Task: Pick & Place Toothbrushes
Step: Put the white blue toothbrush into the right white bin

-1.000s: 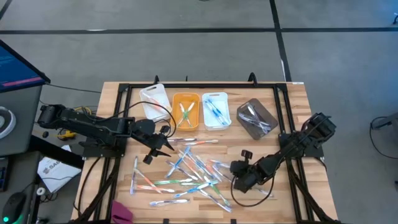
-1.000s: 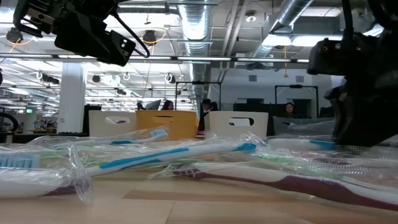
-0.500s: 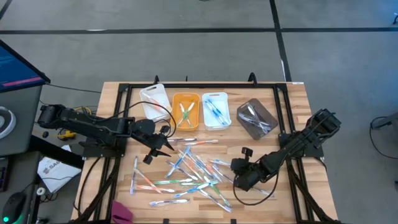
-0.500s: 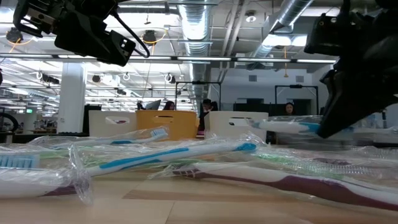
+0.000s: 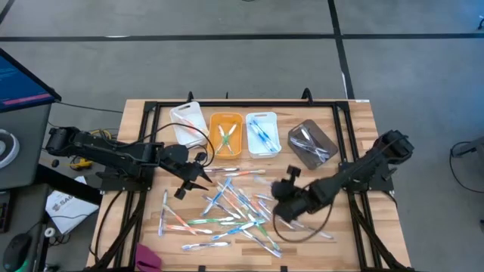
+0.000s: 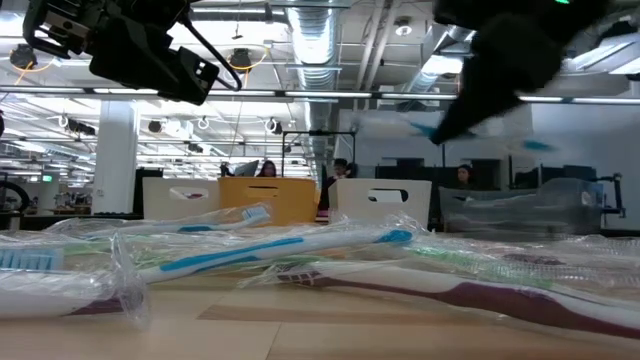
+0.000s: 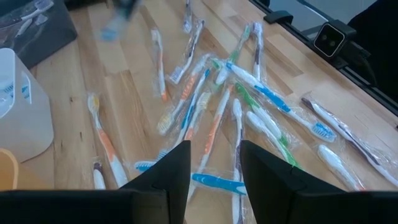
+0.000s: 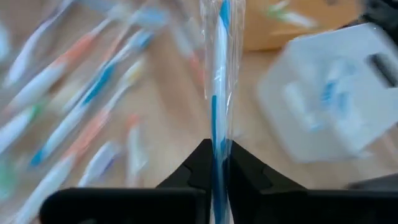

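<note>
Several wrapped toothbrushes (image 5: 231, 208) lie scattered flat on the wooden table's middle; they also show in the left wrist view (image 7: 230, 106) and the low view (image 6: 290, 250). My right gripper (image 5: 278, 204) hangs over the right side of the pile, shut on one blue-and-white toothbrush (image 8: 219, 74) in a clear wrapper. In the low view it is a dark blur (image 6: 510, 60) high above the table. My left gripper (image 5: 200, 180) hovers open over the pile's left side, its fingers (image 7: 177, 171) empty. My right gripper pinches the blue-and-white toothbrush between its two fingers at one end of its shaft (image 8: 215, 146). The brush sticks out ahead of the fingers, in line with them. The fingers slant down from the table's right side. The brush is lifted clear of the table.
Along the far side stand a white bin (image 5: 189, 121), an orange bin (image 5: 225, 134), a pale blue bin (image 5: 262, 133) and a grey bin (image 5: 311, 143), all four holding brushes. Black frame rails (image 5: 242, 103) run around the table. A black cable loop (image 5: 302, 233) hangs below my right arm.
My right gripper has risen with the blue-and-white toothbrush and has gone toward the table's left and far side, turning as it went. The brush, low over the table before, is now lifted well clear of it.
</note>
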Controlling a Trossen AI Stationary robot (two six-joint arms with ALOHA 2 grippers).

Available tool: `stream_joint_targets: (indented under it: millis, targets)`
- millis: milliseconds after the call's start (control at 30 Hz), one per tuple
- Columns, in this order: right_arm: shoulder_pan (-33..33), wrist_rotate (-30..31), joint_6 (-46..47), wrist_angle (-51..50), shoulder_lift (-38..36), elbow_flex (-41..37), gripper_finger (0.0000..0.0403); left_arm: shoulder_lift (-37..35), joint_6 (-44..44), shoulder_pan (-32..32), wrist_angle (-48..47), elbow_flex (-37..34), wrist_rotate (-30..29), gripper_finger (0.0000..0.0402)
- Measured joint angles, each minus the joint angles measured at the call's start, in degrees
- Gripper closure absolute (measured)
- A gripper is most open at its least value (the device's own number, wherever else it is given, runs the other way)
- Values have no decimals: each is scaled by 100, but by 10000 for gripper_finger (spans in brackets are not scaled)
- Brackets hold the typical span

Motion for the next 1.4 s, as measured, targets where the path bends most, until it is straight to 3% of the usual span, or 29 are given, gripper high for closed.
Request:
stream_joint_targets:
  millis: [133, 300, 500, 633, 833, 1067, 1267, 1400]
  targets:
    - [-571, 144, -182, -296, -375, 185, 394, 0, 0, 0, 16, 0, 2, 270]
    - [-1407, 44, -753, -190, -1056, 194, 378, 0, 0, 0, 16, 0, 1, 270]
    - [-2383, -789, -1591, 530, -1428, 196, 389, 0, 44, 0, 14, 0, 0, 270]
    - [-2905, -1079, -1795, 1075, -1183, 203, 392, 0, 286, 0, 16, 0, 0, 270]
    - [-3709, -2025, -1466, 1228, -568, 194, 371, 0, 299, 0, 20, 0, 1, 270]
    - [-4046, -2223, -1449, 1485, -133, 200, 394, 0, 301, 4, 173, -265, 2, 270]
    - [-4190, -2348, -1401, 1577, 166, 201, 360, 0, 334, 4, 686, -633, 0, 270]
    - [-4358, -2398, -1298, 1545, 390, 200, 366, 0, 345, 4, 1084, -778, 1, 270]
